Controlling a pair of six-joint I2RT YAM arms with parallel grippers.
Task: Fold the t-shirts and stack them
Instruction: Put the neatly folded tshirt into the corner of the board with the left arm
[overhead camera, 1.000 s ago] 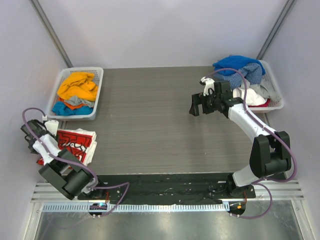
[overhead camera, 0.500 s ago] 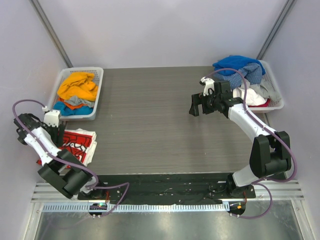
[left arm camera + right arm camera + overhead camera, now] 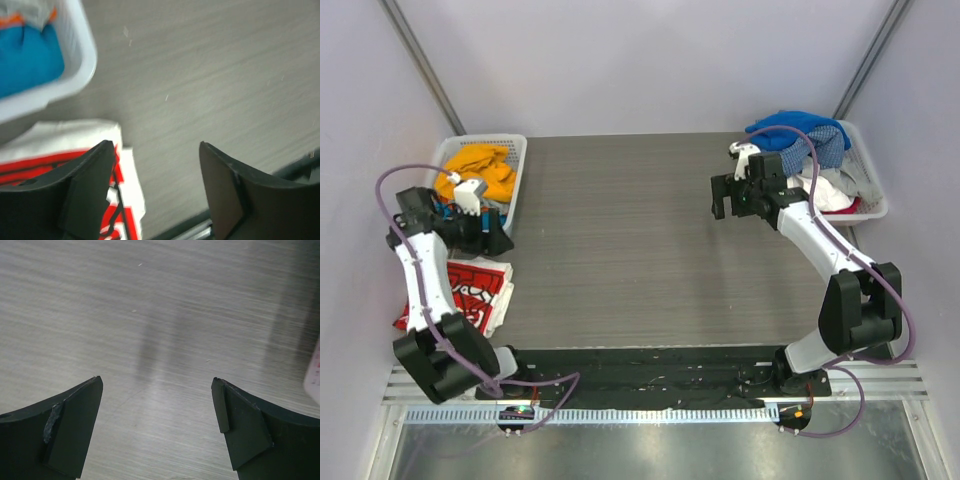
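A folded white t-shirt with a red logo lies at the table's near left edge; it also shows in the left wrist view. Orange, grey and blue shirts fill the left basket. Blue, checked and white shirts are heaped in the right basket. My left gripper is open and empty, above the table between the left basket and the folded shirt. My right gripper is open and empty over bare table, left of the right basket.
The left basket's white corner with blue cloth inside shows in the left wrist view. The table's near edge with a black rail runs along the front. Grey walls and slanted poles enclose the back.
My left arm swung up and right from the table's left edge to beside the left basket, leaving the folded shirt. My right gripper moved slightly back and right.
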